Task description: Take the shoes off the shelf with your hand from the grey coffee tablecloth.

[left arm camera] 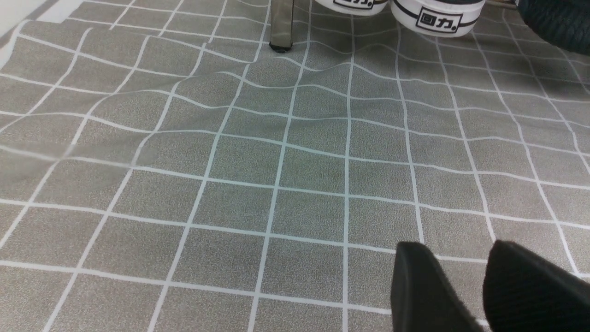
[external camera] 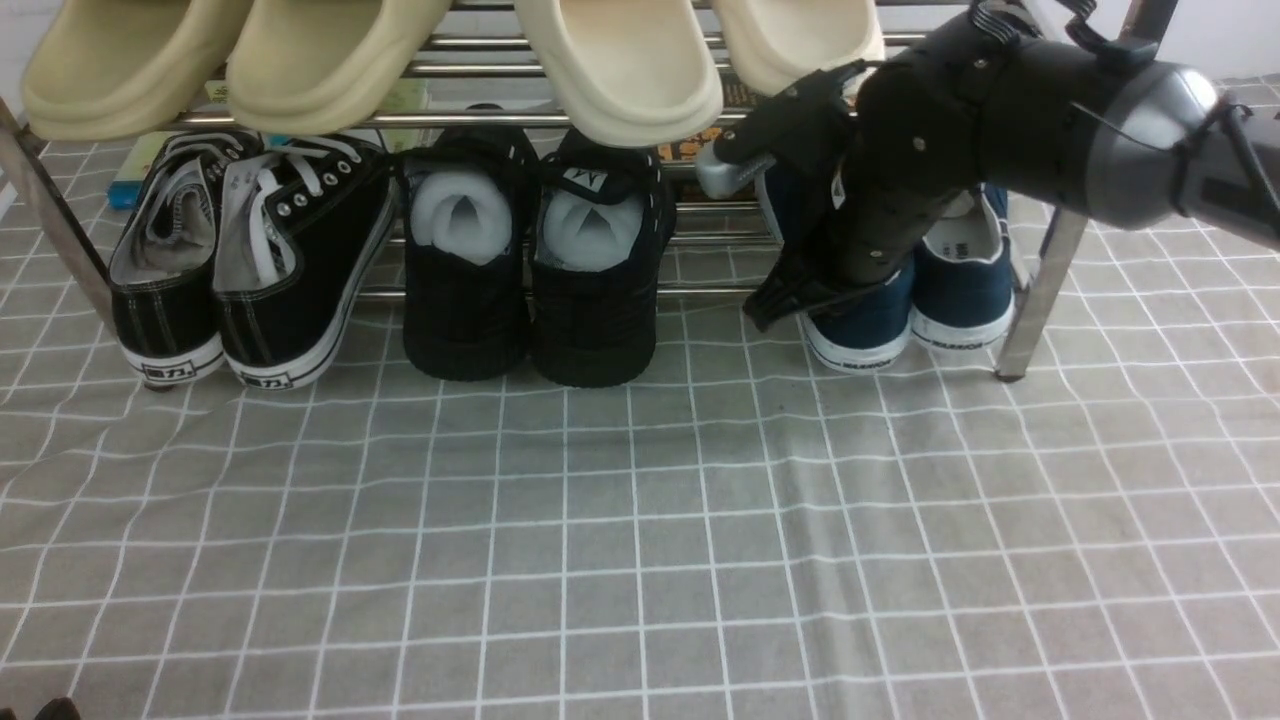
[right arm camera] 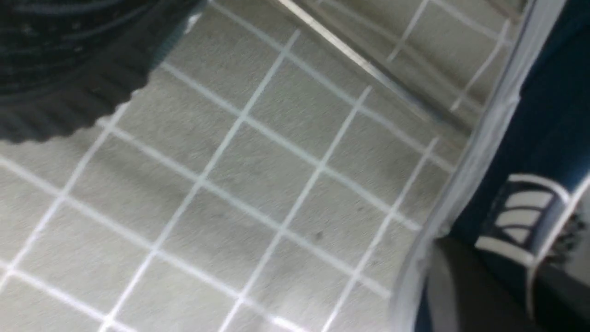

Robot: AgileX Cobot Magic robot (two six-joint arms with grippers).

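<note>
The navy-blue shoes stand at the right end of the shelf's [external camera: 1035, 290] lower tier. The right one [external camera: 962, 290] is in plain sight; the left one [external camera: 868, 325] is half hidden behind my right gripper [external camera: 750, 235]. That gripper is nearly closed, with its silver-grey padded finger [external camera: 722, 172] up and its other finger low by the shoe's toe. In the right wrist view the gripper [right arm camera: 511, 290] straddles the navy shoe's [right arm camera: 553, 106] side wall, blurred. My left gripper [left arm camera: 456, 249] is open and empty over the grey checked tablecloth [left arm camera: 276, 175], out of the front view.
Black lace-up sneakers [external camera: 250, 270] and all-black mesh shoes [external camera: 535, 270] share the lower tier. Several cream slippers [external camera: 620, 60] hang over the upper tubes. The shelf's left leg [left arm camera: 281, 25] stands ahead of my left gripper. The checked cloth [external camera: 640, 520] spreads in front, slightly creased.
</note>
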